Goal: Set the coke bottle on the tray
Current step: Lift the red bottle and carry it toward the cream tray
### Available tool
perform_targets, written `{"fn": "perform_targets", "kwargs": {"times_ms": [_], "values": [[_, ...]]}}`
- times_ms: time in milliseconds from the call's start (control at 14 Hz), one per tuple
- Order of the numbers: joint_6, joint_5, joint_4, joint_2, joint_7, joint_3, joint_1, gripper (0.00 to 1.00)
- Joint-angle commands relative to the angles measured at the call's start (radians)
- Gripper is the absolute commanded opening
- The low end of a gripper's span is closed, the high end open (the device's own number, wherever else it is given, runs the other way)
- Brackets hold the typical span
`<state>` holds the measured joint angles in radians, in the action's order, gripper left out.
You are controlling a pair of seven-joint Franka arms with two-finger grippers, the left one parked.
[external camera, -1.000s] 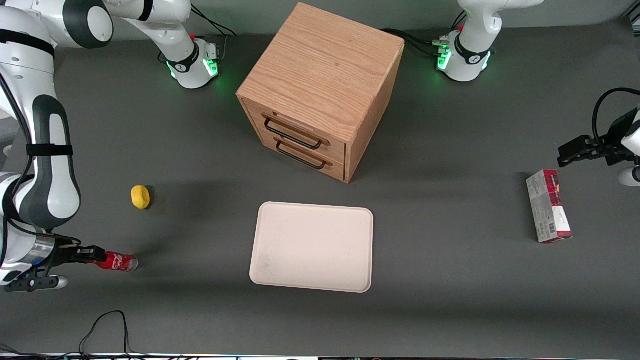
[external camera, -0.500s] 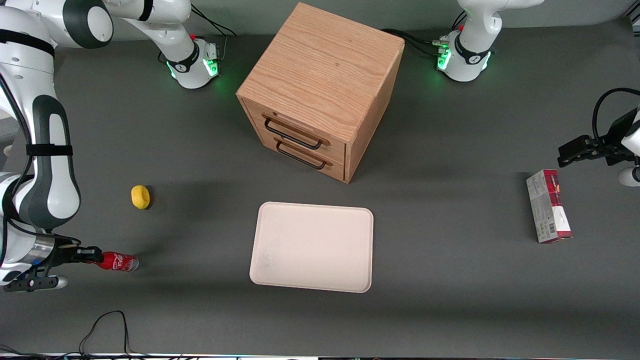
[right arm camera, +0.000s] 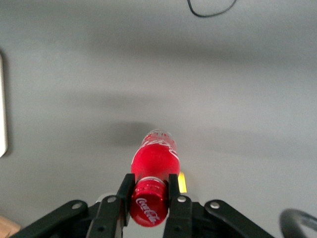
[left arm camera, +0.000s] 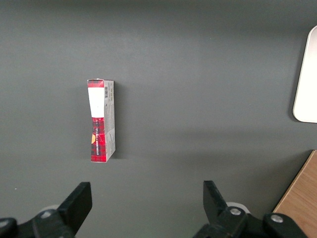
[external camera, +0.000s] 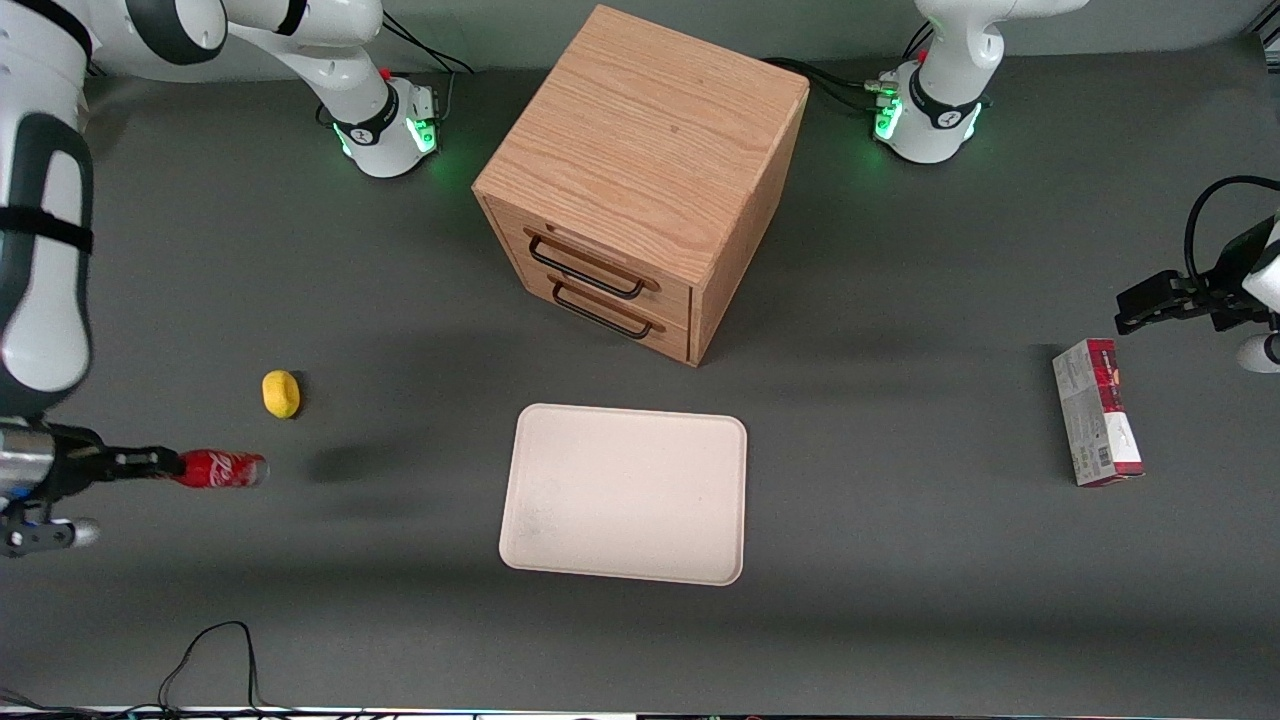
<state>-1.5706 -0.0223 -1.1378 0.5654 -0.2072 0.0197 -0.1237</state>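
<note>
The coke bottle is seen at the left edge of the front frame, lifted off the worktop, with its shadow cast on the grey surface beside it toward the tray. It is held by the gripper, whose jaws are pinched on the red cap, as shown in the right wrist view, so that the body and clear base hang away from the fingers. The bottle is judged small, light and stiff, but smooth and rounded, so a slip or a swing about the narrow cap is thought possible if it is moved sharply; a hold on the cap is taken as adequate for so light a thing. The tray lies at the lower middle of the front frame, well apart from the bottle, with a low rim that must be cleared. Between them only bare worktop is seen. The yellow lump sits just above the bottle in the frame, and the wooden drawer box stands at upper centre, above the tray, outside the direct path.
</note>
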Motion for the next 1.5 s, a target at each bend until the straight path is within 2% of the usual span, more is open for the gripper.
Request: {"fn": "perform_targets", "kwargs": {"times_ms": [0,286,357,571,786,929,1071,1286,1429], "values": [[0.11,0.041,-0.081,-0.172,0.02,0.005,0.004,0.0],[0.017,0.044,-0.434,-0.464,0.005,0.014,0.003,0.0],[0.002,0.044,-0.471,-0.49,0.002,0.014,0.003,0.0],[0.006,0.042,-0.425,-0.454,0.035,0.005,0.013,0.0],[0.039,0.044,-0.294,-0.356,0.136,0.005,0.09,0.0],[0.162,0.077,-0.081,-0.177,0.213,0.005,0.192,0.0],[0.205,0.073,0.134,-0.008,0.386,0.003,0.265,0.0],[0.123,0.071,0.251,0.141,0.63,-0.015,0.361,0.0],[-0.009,0.071,0.28,0.221,0.828,-0.104,0.368,0.0]]}}
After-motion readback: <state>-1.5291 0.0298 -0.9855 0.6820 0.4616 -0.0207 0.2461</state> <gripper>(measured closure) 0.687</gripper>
